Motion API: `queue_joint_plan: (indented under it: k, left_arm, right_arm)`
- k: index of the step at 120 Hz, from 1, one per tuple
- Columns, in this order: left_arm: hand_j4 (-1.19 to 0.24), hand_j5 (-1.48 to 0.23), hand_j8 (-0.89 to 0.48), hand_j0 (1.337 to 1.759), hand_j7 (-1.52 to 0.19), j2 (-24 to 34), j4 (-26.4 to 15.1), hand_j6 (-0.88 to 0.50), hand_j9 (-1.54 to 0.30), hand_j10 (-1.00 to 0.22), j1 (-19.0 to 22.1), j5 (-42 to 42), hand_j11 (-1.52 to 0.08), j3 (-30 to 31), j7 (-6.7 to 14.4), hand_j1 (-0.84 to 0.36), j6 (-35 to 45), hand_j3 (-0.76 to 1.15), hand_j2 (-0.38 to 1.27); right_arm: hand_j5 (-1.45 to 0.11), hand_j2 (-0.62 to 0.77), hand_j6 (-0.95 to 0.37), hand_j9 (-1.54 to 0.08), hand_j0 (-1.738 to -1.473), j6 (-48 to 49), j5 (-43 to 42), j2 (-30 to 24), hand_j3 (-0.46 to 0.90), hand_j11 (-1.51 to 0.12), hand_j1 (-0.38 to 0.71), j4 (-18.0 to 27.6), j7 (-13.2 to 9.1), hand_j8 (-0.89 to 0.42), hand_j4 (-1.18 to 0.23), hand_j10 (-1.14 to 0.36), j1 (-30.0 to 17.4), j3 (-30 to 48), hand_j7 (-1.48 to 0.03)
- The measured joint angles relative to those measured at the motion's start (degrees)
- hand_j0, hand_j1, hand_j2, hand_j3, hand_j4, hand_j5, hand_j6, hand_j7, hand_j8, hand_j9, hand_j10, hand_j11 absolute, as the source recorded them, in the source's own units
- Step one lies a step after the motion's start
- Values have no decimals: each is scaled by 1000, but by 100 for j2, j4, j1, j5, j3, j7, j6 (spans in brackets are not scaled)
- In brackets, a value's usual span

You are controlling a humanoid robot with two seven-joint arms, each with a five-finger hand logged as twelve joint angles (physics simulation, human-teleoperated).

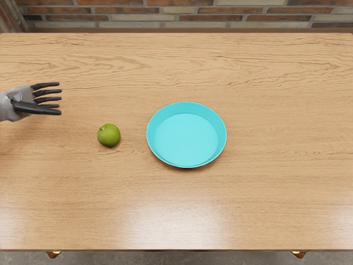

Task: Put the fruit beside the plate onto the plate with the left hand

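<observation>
A green apple (108,135) lies on the wooden table, a short way left of a turquoise plate (186,134) that holds nothing. My left hand (43,99) comes in from the left edge, above and to the left of the apple, well apart from it. Its dark fingers are spread straight toward the right and hold nothing. No right arm shows in the head view.
The wooden table (265,83) fills the view, with its front edge near the bottom. A brick wall (176,14) runs along the far side.
</observation>
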Motion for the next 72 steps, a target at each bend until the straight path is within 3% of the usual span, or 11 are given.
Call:
queue_joint_plan:
  k: [22, 34, 38, 55, 72]
  left_arm:
    - [-243, -316, -243, 1658, -316, 2, -4, -243, -316, -242, -55, 12, -316, 5, 0, 59, 0, 0, 51]
    - [-243, -316, -243, 1658, -316, -1, -7, -243, -316, -242, -303, 47, -316, 30, 0, 59, 0, 0, 51]
    - [-243, -316, -242, 1658, -316, 0, -44, -242, -316, -242, -599, 72, -316, 142, 13, 59, 0, 0, 51]
    - [-243, -316, -243, 1658, -316, 5, -383, -243, -316, -243, -1084, 307, -316, 512, 461, 59, 0, 0, 50]
    - [-244, -316, -243, 1658, -316, 46, -864, -244, -316, -243, -1143, 586, -316, 610, 634, 59, 0, 0, 50]
  right_arm:
    - [-47, -7, -37, -47, -1658, 4, 6, 0, 0, -47, -305, 6, -6, -37, -37, -37, -2, 0, -47]
    - [-47, -7, -37, -47, -1658, 2, 2, 0, 0, -47, -305, 2, -7, -37, -37, -37, -12, 0, -47]
    - [-47, -7, -37, -47, -1658, 1, 1, 0, 0, -47, -305, 1, -7, -37, -37, -36, -13, 1, -47]
    - [-47, -7, -37, -47, -1658, 3, 0, 0, 0, -47, -305, -1, -8, -37, -37, -37, -16, -1, -47]
    - [-47, -7, -37, -47, -1658, 2, 0, 0, 0, -47, -305, -2, -8, -37, -37, -37, -17, -1, -47]
